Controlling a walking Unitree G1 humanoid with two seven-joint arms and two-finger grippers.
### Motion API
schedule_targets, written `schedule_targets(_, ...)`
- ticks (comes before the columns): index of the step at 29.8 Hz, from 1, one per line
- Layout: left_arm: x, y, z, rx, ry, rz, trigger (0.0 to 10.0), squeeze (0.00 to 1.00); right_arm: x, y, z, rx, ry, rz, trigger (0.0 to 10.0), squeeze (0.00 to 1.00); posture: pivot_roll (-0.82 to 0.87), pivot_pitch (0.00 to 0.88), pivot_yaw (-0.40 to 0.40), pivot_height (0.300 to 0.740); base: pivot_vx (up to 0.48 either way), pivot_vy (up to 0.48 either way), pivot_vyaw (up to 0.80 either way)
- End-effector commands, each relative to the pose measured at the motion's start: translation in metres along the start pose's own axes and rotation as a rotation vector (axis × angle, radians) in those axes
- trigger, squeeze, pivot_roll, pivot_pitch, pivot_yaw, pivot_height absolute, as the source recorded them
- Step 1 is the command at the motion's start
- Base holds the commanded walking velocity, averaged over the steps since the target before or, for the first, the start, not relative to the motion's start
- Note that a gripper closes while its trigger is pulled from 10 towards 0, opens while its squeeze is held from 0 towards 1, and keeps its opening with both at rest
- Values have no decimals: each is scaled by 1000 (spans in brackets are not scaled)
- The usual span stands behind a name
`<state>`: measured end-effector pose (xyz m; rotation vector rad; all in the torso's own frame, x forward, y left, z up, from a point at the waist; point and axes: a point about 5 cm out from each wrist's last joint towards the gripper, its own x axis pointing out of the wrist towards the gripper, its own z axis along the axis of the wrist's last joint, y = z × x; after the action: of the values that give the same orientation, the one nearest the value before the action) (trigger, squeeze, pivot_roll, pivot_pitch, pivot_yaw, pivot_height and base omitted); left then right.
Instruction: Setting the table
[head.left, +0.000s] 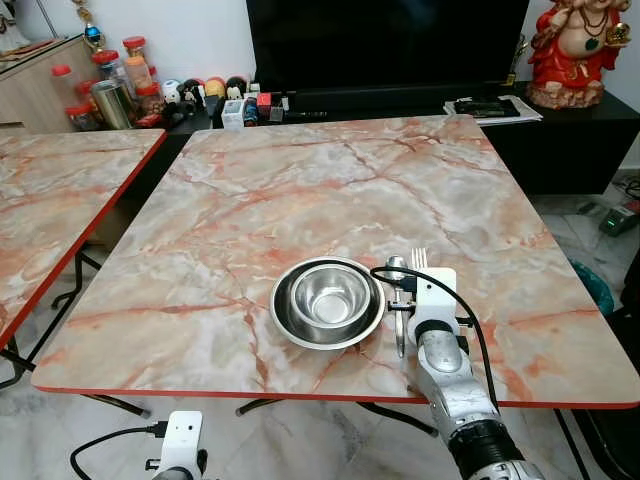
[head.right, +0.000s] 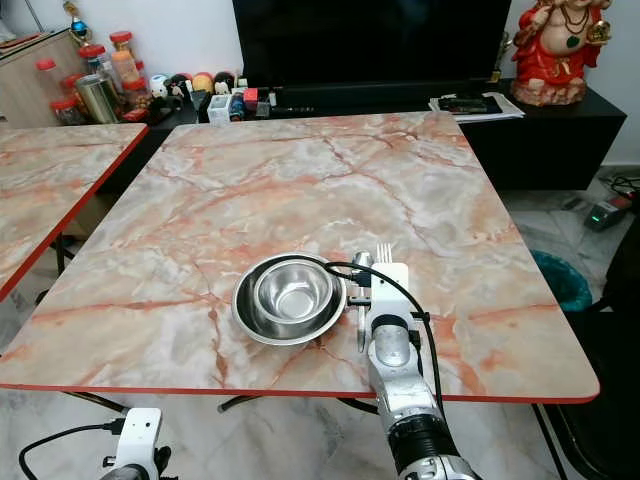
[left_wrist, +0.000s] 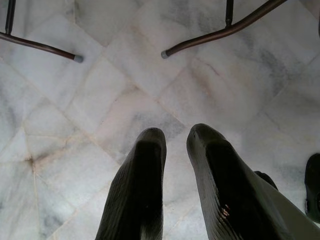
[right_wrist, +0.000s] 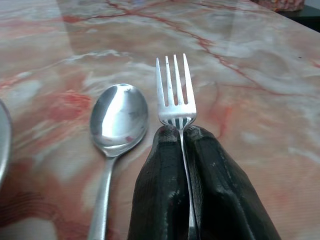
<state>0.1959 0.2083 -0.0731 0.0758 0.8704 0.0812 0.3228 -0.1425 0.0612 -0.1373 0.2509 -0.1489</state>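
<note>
**Fork pinched beside the spoon, near edge of the marble tabletop**

At the near edge of the marble tabletop (head.left: 300, 200), seen from my head's left eye, my right arm reaches forward and up from below the rim, forearm laid over the red border, wrist level above the surface. My right claw (head.left: 417, 268) sits under the white wrist block, just to the right of a steel bowl (head.left: 329, 294) that nests inside a wider steel dish (head.left: 285, 325). The fork (head.left: 419, 257) shows its tines past the block, pointing away from me; the spoon (head.left: 397, 268) lies between fork and dish, its handle running back toward me. My left arm hangs low beside the tabletop's near edge, over the floor.

From the right eye the same layout holds: dish and bowl to the left of my right wrist, tines poking out ahead of the block, a black cable looping over the arm. Beyond the far edge stand a dark television (head.right: 370, 40), a row of small jars and a red figurine (head.right: 560, 50).

Along my left wrist, my left claw (left_wrist: 176, 137) points down at the pale marble floor (left_wrist: 90, 110), its two fingers slightly apart with nothing between them.

Along my right wrist, the two fingers (right_wrist: 160, 195) are pressed together on the fork's neck, tines flat and forward. The spoon lies just beside it, bowl upward, not touching.
</note>
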Motion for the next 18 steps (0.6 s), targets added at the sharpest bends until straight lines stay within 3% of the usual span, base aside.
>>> schedule_targets(1,0,7,1,17,6,13,10000,0,2,0,4,9,-1,-7,10000,0,-96,0,95,728,0,0,0)
schedule_targets(18,0,6,0,15,8,10,10000,0,1,-3,-8,-20,68,-21,10000,0,-93,0,92,728,0,0,0)
